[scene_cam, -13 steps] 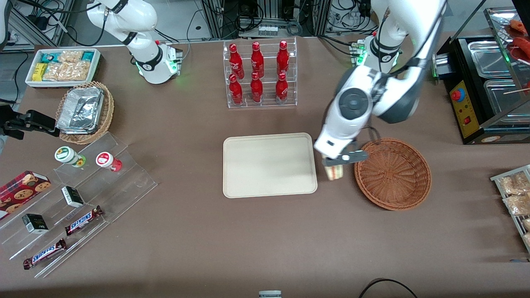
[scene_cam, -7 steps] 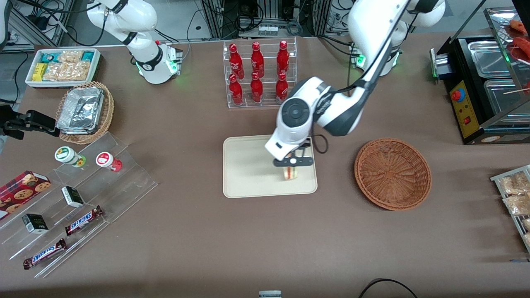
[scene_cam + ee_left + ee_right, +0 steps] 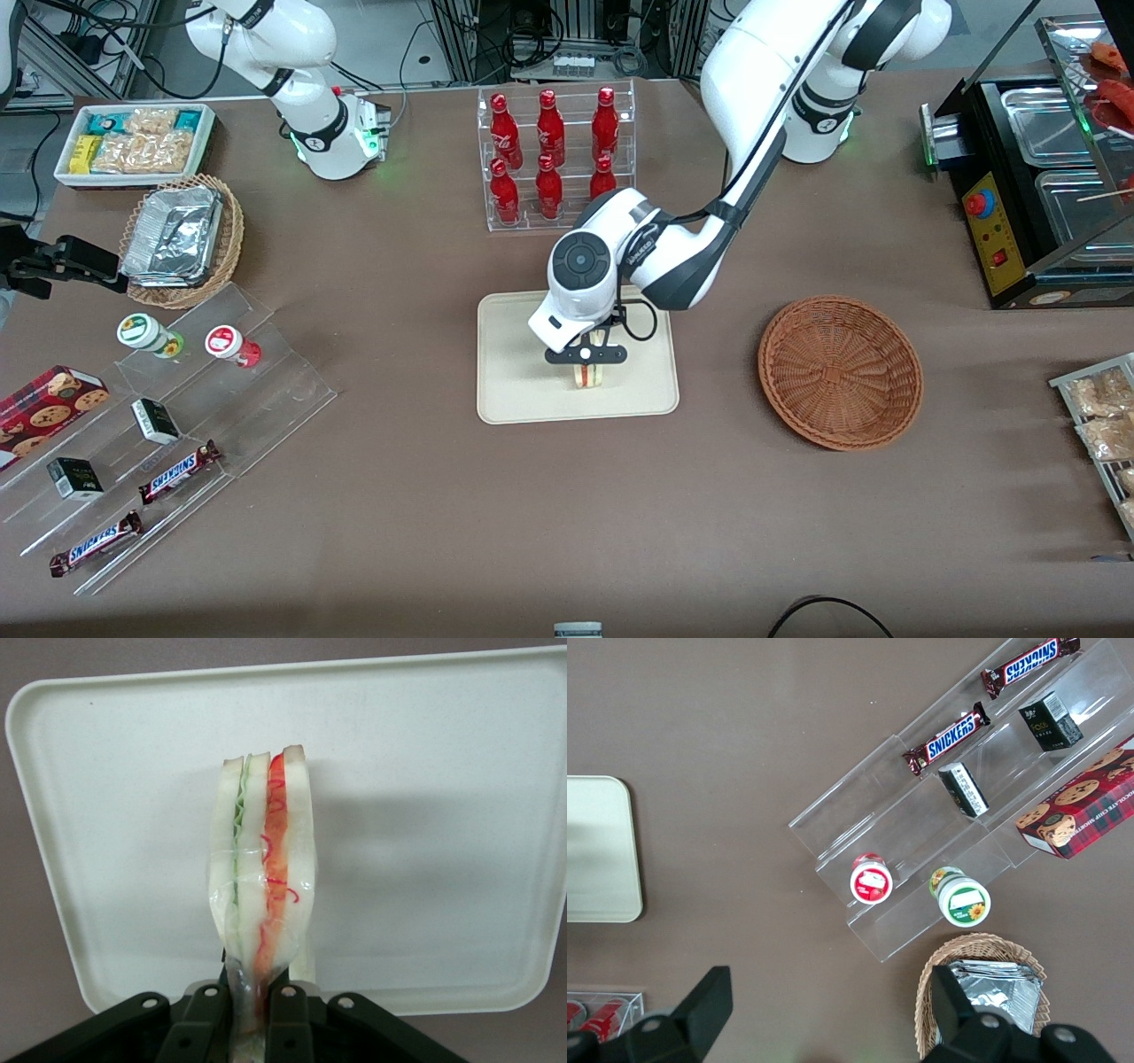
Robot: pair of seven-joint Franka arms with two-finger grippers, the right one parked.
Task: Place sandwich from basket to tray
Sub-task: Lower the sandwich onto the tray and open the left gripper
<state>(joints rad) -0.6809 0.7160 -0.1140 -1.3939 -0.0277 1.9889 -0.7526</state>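
Front view: gripper (image 3: pixel 586 359) hangs over the tray (image 3: pixel 514 354) at frame centre, bare tray around it, fingers (image 3: pixel 288 1014) clamped on the sandwich (image 3: pixel 263 904); basket (image 3: pixel 840 372) sits well apart.

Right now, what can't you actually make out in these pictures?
- Whether the sandwich touches the tray: neither view settles it.
- Sandwich's gripped end, wrist view: hidden between the claw fingers.
- Sandwich, front view: mostly covered by the claw.
- Tray corner, wrist view: cut off.
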